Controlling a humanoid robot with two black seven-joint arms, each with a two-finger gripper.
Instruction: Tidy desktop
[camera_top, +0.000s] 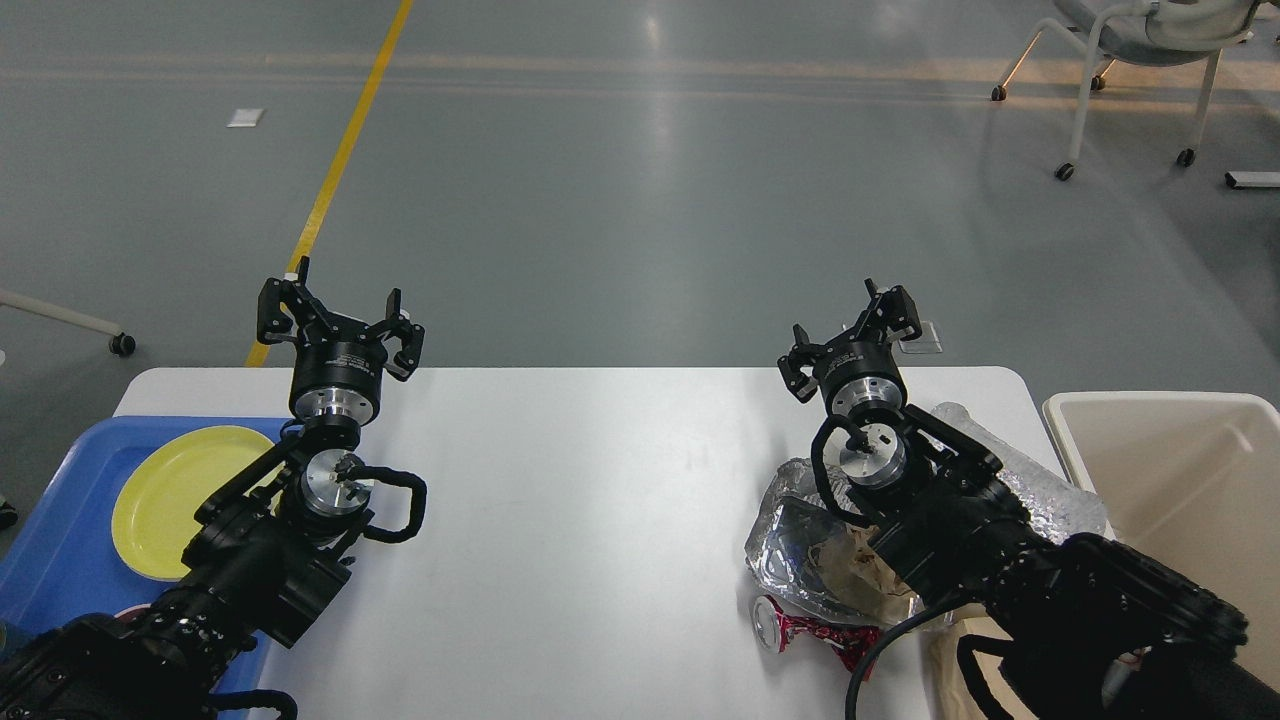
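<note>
The white desktop (580, 520) fills the lower middle of the head view. My left gripper (340, 320) is open and empty, held over the desktop's far left edge. My right gripper (850, 325) is open and empty, above the far right edge. Under my right arm lies a heap of rubbish: crumpled clear plastic wrap (790, 520), brown paper (850, 575) and a crushed red can (800, 632). A yellow plate (170, 495) lies in a blue tray (50, 540) at the left.
A cream bin (1190, 480) stands off the desktop's right end. A wheeled chair (1140, 50) stands on the grey floor at the far right. A yellow line (345, 140) runs across the floor on the left.
</note>
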